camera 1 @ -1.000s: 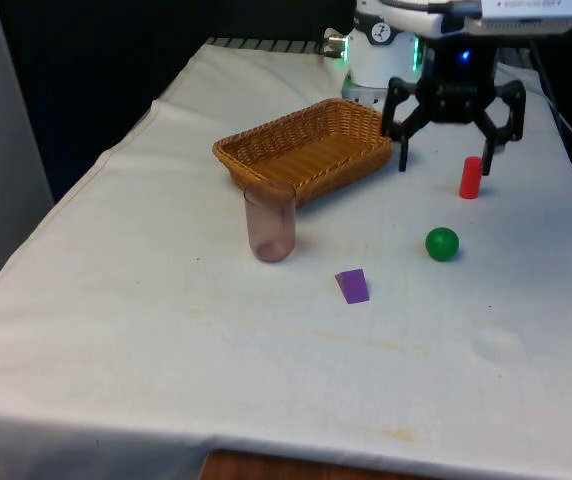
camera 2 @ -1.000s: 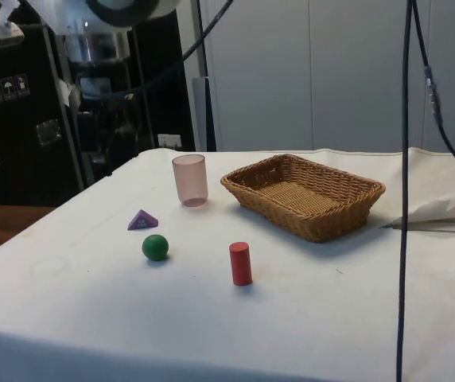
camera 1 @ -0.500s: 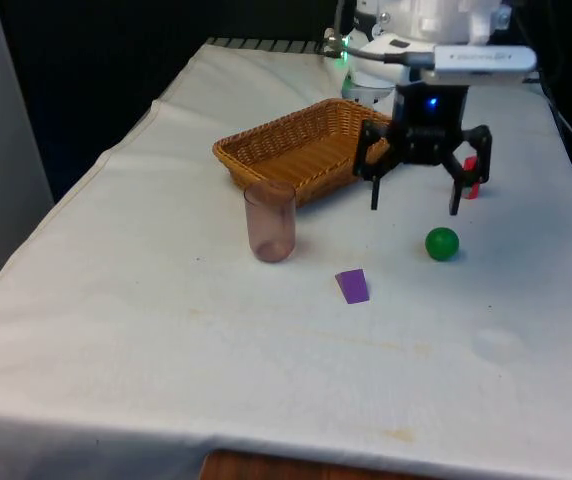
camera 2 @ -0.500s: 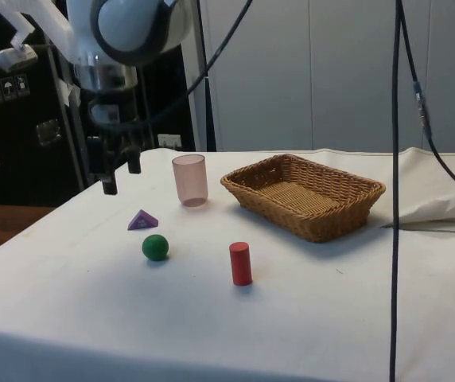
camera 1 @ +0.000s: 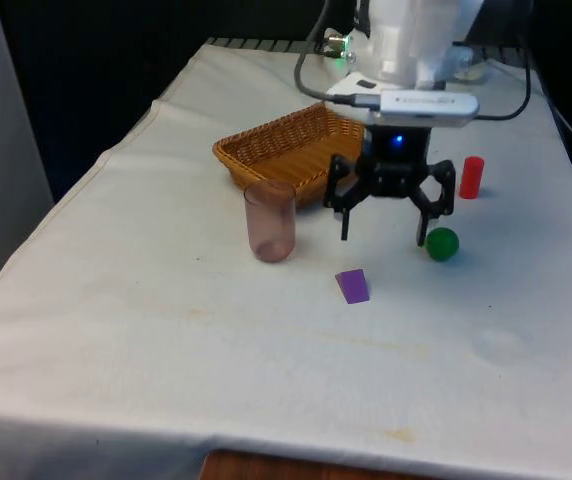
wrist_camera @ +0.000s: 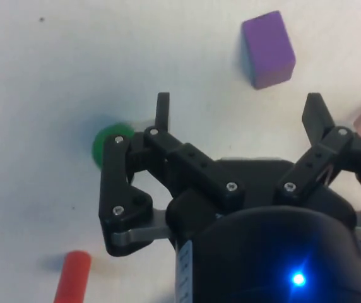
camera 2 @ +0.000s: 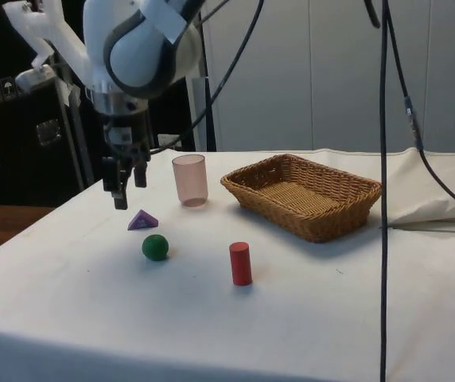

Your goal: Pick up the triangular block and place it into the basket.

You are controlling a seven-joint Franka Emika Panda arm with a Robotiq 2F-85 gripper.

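In the front view, the black two-finger gripper (camera 1: 384,238) is seen suspended above the white-clothed bench (camera 1: 166,330), its fingers spread wide apart and nothing held between them. The purple triangular block (camera 1: 352,285) is observed lying on the cloth just below the gripper in the picture, apart from the fingertips. A green ball (camera 1: 442,243) is noted just beside the finger on the front view's right, and a red upright cylinder (camera 1: 472,176) stands farther back on that side. A translucent pink plastic cup (camera 1: 270,220) stands upright at the front view's left of the gripper, with the woven wicker basket (camera 1: 266,150) behind it, partly covered by the arm. In the side view, the gripper (camera 2: 126,193) is recorded hanging above the bench, slightly above and beside the purple block (camera 2: 142,220), not touching it. The green ball (camera 2: 155,247) lies near the block, the red cylinder (camera 2: 240,263) stands apart from both, and the pink cup (camera 2: 189,180) is placed between the block and the basket (camera 2: 307,195). In the wrist view, the gripper (wrist_camera: 240,112) is shown released, with the purple block (wrist_camera: 267,48) lying beyond the fingertips; the green ball (wrist_camera: 102,145) and the red cylinder (wrist_camera: 71,278) are partly visible beside one finger.
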